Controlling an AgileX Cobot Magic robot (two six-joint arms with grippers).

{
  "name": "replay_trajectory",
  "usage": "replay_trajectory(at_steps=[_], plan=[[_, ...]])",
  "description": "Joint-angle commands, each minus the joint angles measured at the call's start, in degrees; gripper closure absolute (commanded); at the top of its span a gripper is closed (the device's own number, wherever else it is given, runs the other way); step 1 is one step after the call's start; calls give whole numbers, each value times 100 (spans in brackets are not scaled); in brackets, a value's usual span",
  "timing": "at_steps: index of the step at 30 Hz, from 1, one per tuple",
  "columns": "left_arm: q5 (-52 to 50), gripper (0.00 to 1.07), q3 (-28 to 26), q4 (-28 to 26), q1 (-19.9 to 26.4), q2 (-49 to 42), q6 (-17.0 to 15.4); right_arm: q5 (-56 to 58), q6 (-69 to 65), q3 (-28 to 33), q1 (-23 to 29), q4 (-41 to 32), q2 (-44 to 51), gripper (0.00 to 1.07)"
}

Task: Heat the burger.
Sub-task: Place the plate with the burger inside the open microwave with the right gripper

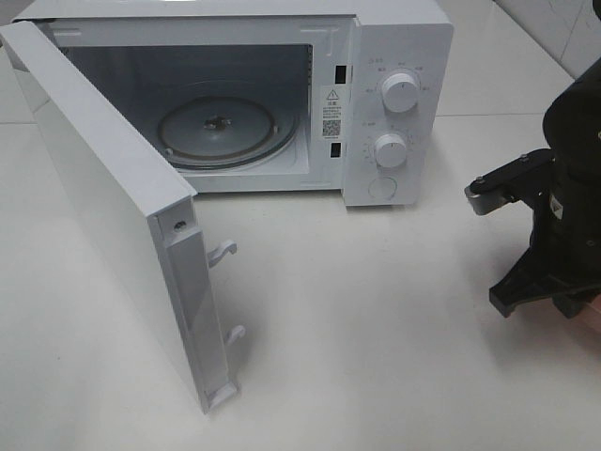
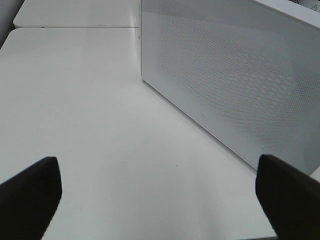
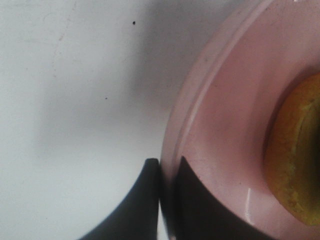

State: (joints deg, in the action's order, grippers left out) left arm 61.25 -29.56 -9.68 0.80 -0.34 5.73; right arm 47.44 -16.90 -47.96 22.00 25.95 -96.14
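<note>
Clamped on only the plate (image 3: 220, 110) rim, the right pincer (image 3: 167, 167) could let it tilt, sliding the burger (image 3: 295, 150) off; the left pincer (image 2: 157, 180) hangs open.

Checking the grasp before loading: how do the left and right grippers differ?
The left gripper is wide open; the right gripper is shut on the rim of the pink plate. The left gripper holds nothing and faces the microwave door; the right gripper's plate carries the burger. Both are black.

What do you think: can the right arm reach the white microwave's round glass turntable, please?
Likely yes: the white microwave door stands wide open, the turntable is empty, and bare tabletop lies before the right pincer gripping the round pink plate.
</note>
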Motion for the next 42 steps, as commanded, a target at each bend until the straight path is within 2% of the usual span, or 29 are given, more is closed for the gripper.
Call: replay_trajectory(at_steps=[1,5,16,31,42], plan=[[11,9,6,-29,-29,-17,-29,298,-6,-6,97,258,80,107],[11,9,6,-29,-29,-17,-29,476,86,-6,258,258,269,107],[11,9,6,-29,-29,-17,-29,751,229,-6,275,264,980,107],[11,9,6,-29,-29,-17,-29,894,223,0,275,218,1031,107],[11,9,6,-29,-29,-17,-29,1031,57,160,814,458,1335,107]])
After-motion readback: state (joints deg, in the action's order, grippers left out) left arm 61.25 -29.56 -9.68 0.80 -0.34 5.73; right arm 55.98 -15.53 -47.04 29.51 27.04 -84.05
